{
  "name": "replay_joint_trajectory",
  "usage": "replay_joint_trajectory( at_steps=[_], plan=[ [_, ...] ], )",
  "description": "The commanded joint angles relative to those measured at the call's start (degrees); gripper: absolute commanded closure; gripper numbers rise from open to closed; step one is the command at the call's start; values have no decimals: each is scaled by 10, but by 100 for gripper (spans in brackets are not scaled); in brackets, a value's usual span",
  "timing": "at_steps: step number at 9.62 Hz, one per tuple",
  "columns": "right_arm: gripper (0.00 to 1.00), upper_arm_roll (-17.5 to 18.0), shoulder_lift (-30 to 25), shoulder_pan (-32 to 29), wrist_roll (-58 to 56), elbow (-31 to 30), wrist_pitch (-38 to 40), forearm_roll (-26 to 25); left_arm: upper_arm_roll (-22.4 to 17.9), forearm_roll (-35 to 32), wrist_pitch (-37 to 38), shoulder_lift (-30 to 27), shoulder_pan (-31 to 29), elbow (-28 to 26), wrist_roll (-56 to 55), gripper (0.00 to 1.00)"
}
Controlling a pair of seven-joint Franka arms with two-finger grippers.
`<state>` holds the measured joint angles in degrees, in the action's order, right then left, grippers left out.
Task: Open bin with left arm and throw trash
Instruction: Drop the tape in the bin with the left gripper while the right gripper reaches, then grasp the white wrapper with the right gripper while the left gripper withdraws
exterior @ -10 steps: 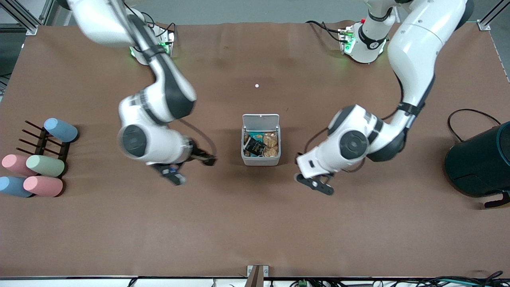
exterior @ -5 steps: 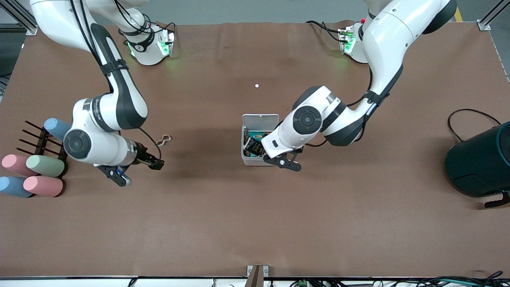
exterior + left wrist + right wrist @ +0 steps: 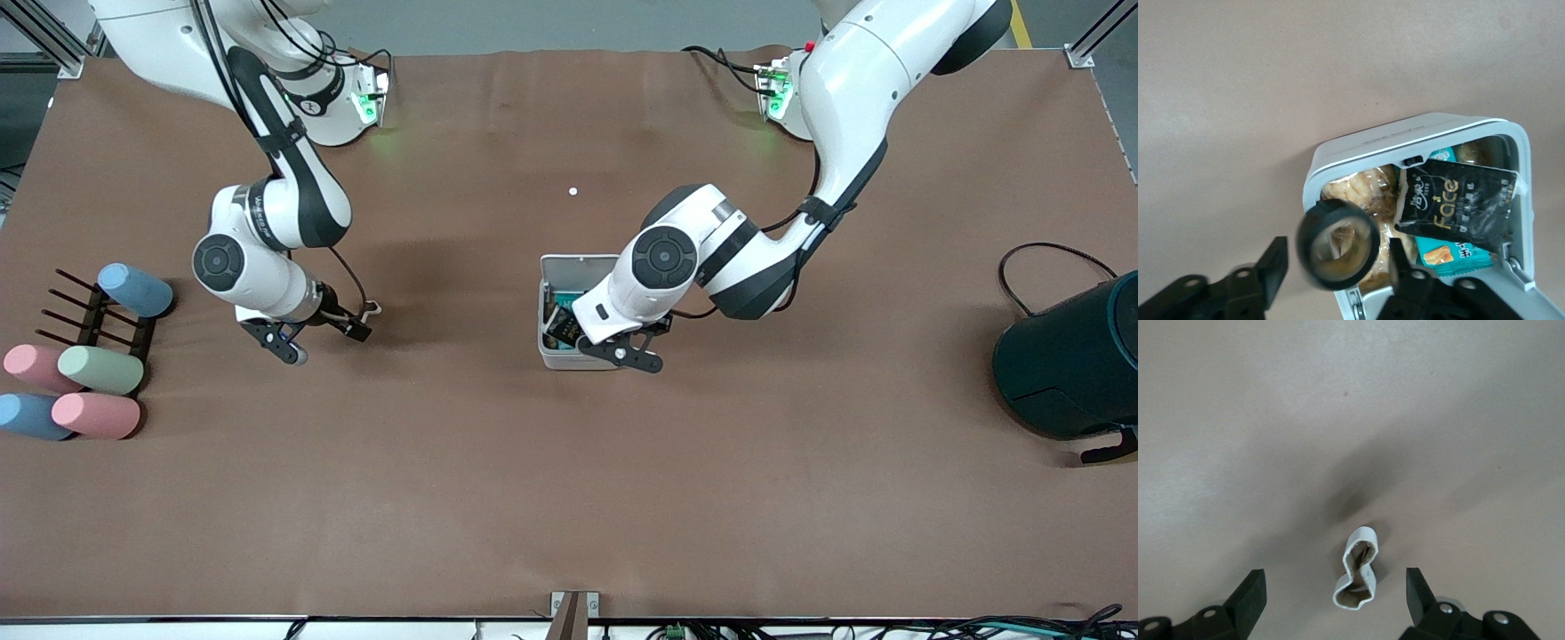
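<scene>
The white bin (image 3: 582, 360) stands mid-table with its lid (image 3: 581, 267) up. A dark wrapper packet (image 3: 567, 329) lies on snack bags inside; it also shows in the left wrist view (image 3: 1455, 203). My left gripper (image 3: 622, 348) hovers over the bin's corner (image 3: 1338, 150). It (image 3: 1337, 267) is open, with the blurred black tape roll (image 3: 1336, 245) loose between its fingers, touching neither. My right gripper (image 3: 356, 327) is low over the pale rubber-band loop (image 3: 369, 309). It (image 3: 1335, 593) is open, and the loop (image 3: 1358, 570) lies on the table between its fingers.
A black rack with several pastel cups (image 3: 89, 364) stands at the right arm's end. A large dark teal container (image 3: 1067, 364) stands at the left arm's end. A tiny white dot (image 3: 573, 191) lies farther from the front camera than the bin.
My left gripper has moved from beside the bin to over it. My right gripper swung away from the bin toward the right arm's end and settled over the rubber-band loop.
</scene>
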<state>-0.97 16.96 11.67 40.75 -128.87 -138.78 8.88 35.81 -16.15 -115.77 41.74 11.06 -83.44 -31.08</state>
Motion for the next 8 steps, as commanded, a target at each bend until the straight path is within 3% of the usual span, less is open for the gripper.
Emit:
replay_joint_trajectory(
  at_steps=[1,5,6,8],
  plan=[
    [7,6,-22,-12,-4,-24,-6,-9,1,-12,12,-13,-3,-10,-9,0],
    [7,7,-15,-19,-1,-37,-10,-9,0,-34,38,-31,-15,-4,-2,0],
    [7,7,-14,-20,0,-40,-10,-8,-2,-37,44,-57,-35,-4,-1,0],
    [7,9,0,-19,2,-39,-13,-1,11,-26,45,-93,-130,-2,12,0]
  ],
)
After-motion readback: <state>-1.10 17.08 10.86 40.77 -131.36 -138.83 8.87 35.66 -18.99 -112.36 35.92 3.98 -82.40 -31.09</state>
